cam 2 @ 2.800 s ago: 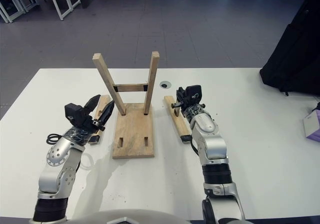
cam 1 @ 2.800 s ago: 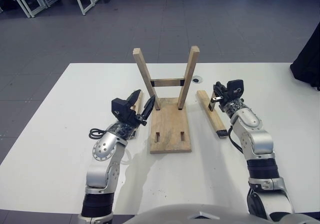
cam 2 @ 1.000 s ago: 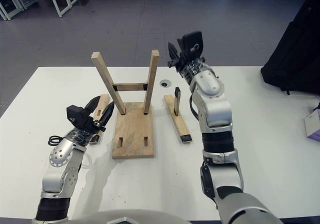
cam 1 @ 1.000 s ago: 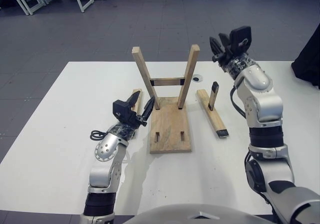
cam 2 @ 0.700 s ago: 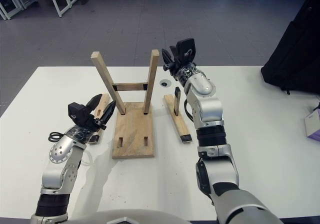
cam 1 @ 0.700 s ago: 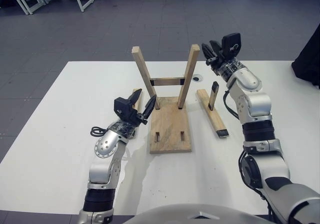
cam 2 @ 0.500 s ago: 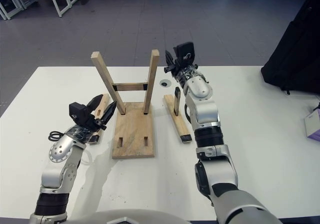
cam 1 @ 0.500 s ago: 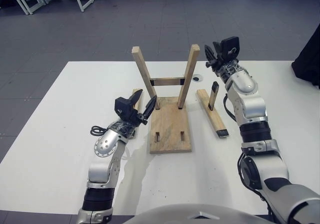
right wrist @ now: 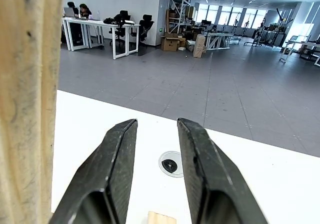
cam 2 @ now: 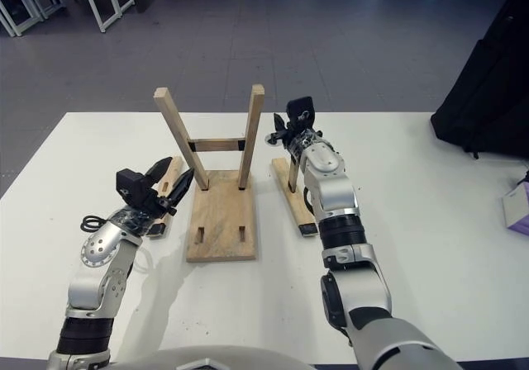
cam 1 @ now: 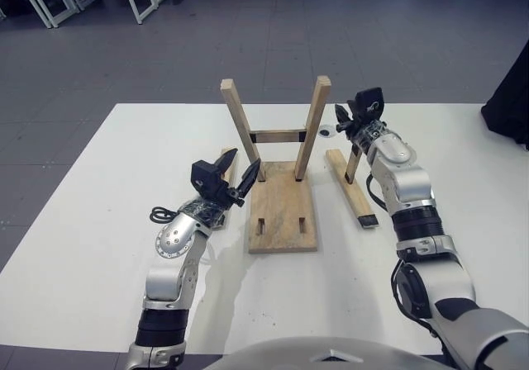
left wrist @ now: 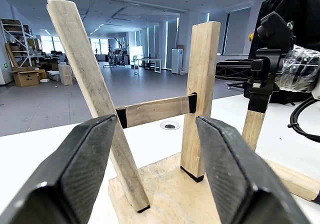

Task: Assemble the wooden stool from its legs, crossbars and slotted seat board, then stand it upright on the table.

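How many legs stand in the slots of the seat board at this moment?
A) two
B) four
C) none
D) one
A: a leg and a second leg, joined by a crossbar, stand upright in the far end of the seat board, while its two near slots are empty.

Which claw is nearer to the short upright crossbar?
Right. The right claw is just above the top of the crossbar; the left claw is across the board, by its left edge.

Seat board (cam 1: 282, 215) — between two loose legs (cam 1: 355, 196)
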Controlling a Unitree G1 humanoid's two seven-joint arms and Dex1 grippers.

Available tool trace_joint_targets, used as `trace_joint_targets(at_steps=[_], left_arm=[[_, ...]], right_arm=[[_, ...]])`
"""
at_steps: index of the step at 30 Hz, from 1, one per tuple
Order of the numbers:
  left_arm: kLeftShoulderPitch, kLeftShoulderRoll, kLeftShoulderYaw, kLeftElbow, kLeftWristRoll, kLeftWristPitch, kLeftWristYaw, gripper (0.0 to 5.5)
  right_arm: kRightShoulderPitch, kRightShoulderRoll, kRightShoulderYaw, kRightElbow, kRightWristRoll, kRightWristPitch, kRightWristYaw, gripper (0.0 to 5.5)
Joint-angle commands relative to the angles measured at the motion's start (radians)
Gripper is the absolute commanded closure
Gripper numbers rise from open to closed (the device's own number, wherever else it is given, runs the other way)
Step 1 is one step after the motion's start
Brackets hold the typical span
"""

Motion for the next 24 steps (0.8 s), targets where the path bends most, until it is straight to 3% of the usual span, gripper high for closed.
trace_joint_targets(at_steps=[1,5,10,13,16,18,24], left_arm=[[-0.004,0.004,-0.001,0.0,0.013,0.001,0.006,2.58],[0.03,0.0,0.007,-0.026,0.015,-0.004,0.021,2.58],[0.119,0.001,0.026,-0.091,0.014,-0.002,0.048,2.58],[0.15,-0.003,0.026,-0.114,0.019,0.0,0.062,2.58],[0.173,-0.008,0.018,-0.137,0.024,0.004,0.072,2.58],[0.186,-0.009,0.014,-0.138,0.025,0.002,0.077,2.58],[0.182,-0.005,-0.001,-0.12,0.024,-0.002,0.068,2.58]], right_arm=[[0.015,-0.008,-0.084,-0.179,0.093,0.051,-0.001,4.05],[0.056,-0.081,-0.084,-0.437,0.013,-0.012,-0.041,4.05],[0.426,-0.18,-0.075,-0.624,-0.026,-0.09,0.051,4.05],[0.562,-0.207,-0.076,-0.673,0.005,0.035,0.088,4.05],[0.678,-0.187,-0.08,-0.74,0.035,0.093,0.085,3.54],[0.755,-0.211,-0.022,-0.733,0.006,0.167,0.101,3.08],[0.762,-0.162,0.0,-0.725,0.086,0.409,0.1,3.04]])
